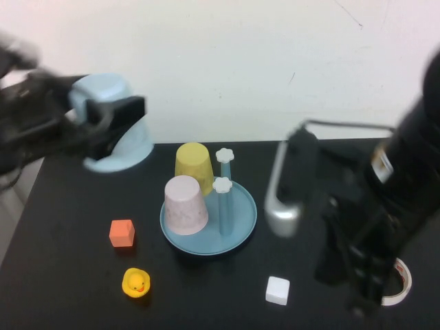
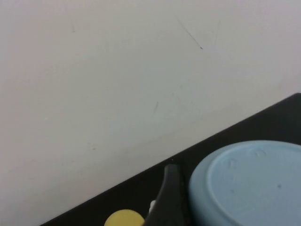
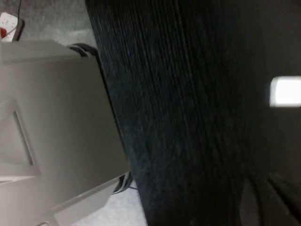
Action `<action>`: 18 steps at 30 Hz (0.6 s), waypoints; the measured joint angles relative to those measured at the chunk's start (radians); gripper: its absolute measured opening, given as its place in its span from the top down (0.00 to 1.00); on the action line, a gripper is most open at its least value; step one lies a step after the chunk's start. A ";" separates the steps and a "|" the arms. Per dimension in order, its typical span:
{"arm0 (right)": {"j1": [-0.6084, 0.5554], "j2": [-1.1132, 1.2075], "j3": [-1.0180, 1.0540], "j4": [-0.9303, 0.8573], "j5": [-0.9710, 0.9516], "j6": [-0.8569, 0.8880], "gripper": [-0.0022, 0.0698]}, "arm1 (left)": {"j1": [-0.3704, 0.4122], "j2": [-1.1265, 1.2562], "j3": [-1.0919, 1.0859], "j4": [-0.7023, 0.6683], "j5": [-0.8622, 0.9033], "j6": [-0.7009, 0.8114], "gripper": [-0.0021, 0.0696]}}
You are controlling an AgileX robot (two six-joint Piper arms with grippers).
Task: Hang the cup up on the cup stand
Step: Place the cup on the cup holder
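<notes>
**Carry the cup to a free peg**

The left gripper (image 1: 103, 127) pinches the upside-down cup (image 1: 117, 124), jaws spread wide on it, at the table's far left, well apart from the stand (image 1: 240, 220). 2 cups sit on the stand already. Keep it mouth-down, approach over the 2 bare pegs (image 1: 223, 185), lower straight. The right gripper (image 1: 364, 299), pressed shut, is near right, empty.

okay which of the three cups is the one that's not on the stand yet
The light blue cup, upside down at the table's back left in the left gripper. The yellow cup and pink cup already sit on the cup stand.
</notes>
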 joint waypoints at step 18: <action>0.000 -0.401 0.516 -0.004 -0.250 0.329 0.96 | -0.194 0.807 -0.617 0.008 0.111 0.230 0.19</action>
